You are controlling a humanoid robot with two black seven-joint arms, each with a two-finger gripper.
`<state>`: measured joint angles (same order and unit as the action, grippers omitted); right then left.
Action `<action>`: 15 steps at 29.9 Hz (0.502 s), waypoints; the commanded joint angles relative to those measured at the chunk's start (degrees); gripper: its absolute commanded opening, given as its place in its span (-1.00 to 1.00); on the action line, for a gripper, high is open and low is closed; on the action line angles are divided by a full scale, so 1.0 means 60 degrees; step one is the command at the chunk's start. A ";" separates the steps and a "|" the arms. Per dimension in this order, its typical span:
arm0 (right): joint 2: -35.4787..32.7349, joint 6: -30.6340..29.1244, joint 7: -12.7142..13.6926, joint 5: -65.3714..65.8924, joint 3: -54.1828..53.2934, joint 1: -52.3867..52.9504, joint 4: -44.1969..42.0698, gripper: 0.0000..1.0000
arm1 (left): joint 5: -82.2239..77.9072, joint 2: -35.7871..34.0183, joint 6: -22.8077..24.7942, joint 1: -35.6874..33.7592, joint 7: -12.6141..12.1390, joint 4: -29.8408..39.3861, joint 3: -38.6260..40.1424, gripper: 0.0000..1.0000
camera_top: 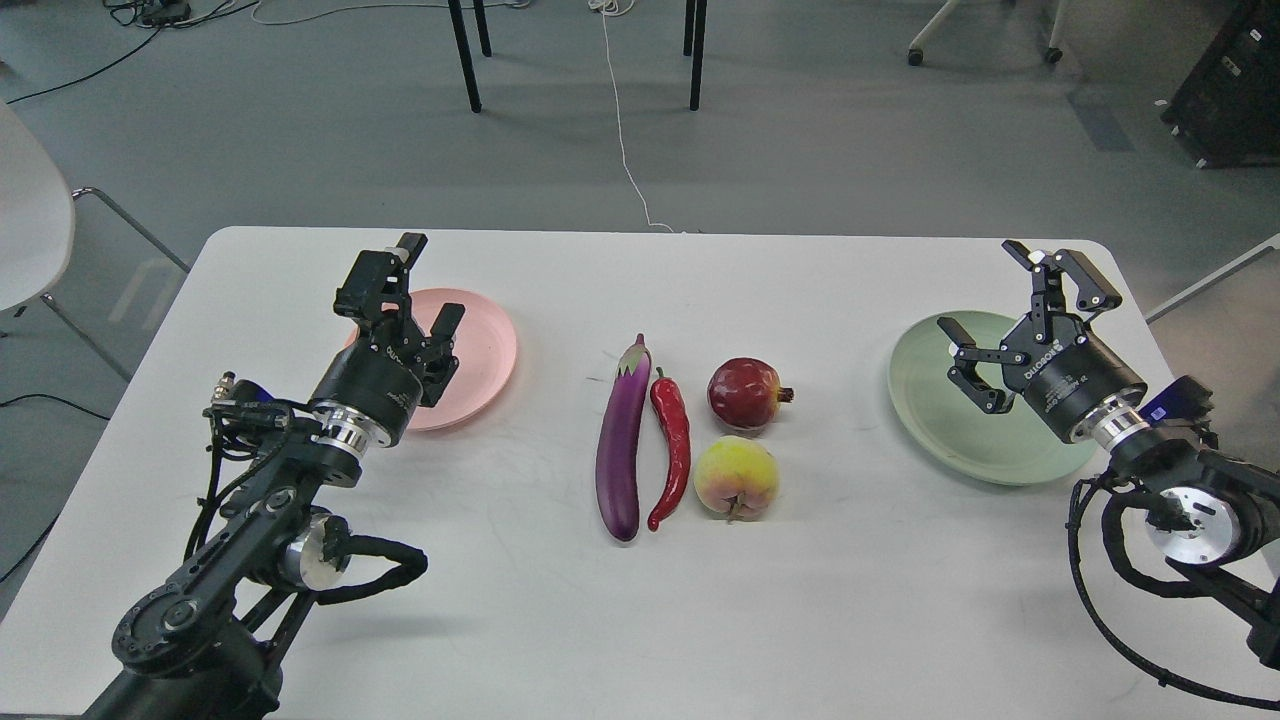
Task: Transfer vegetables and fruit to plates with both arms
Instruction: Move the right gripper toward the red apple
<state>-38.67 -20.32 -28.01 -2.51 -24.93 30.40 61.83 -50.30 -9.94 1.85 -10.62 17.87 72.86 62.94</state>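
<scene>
The two black arms are coming in nearest the camera, one from 7 o'clock and one from 4 o'clock, and both are reaching up over the white table. The left gripper is hanging over the pink plate at about 10 o'clock. Its two fingers are standing apart and are holding nothing. The right gripper is hanging over the green plate at about 3 o'clock. Its fingers are spread wide and are holding nothing too.

All the food is sitting in the middle of the table, between the two plates and well apart from both. The purple eggplant is lying long-ways, with its cap pointing to 12 o'clock. The red chili pepper is lying just beside it on the 3 o'clock side, so close that they seem to be touching. The dark red fruit is sitting near the chili. The yellow-pink peach is sitting right below that, at its 6 o'clock.

Both plates are bare, so no food is moved yet. The vegetables are lying nearer the left arm and the fruit nearer the right arm. That probably lets each arm take its own side. The open fingers look ready to grab.
</scene>
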 commanded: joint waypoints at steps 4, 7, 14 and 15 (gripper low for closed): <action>-0.0541 -0.0245 0.0001 0.0095 -0.0034 0.0220 0.0256 0.97 | -0.0054 -0.0013 -0.0044 0.0012 -0.0048 0.0030 -0.0016 0.98; -0.0952 -0.0260 0.0001 0.1408 0.0053 0.0892 0.0534 0.97 | -0.0010 -0.0042 -0.0059 -0.0075 0.0025 0.0015 -0.0030 0.98; -0.1905 -0.0275 0.0001 0.7090 0.2887 0.4681 0.0711 0.97 | -0.0039 -0.0218 -0.0059 -0.0222 0.0112 0.0146 -0.0001 0.98; -0.1891 -0.0275 0.0001 0.7794 0.3577 0.5414 0.0711 0.97 | -0.0024 -0.0232 -0.0088 -0.0222 0.0214 0.0263 -0.0001 0.98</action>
<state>-49.36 -21.96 -28.01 32.77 -14.07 51.73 66.12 -50.57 -11.00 1.49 -11.84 18.12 73.09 62.70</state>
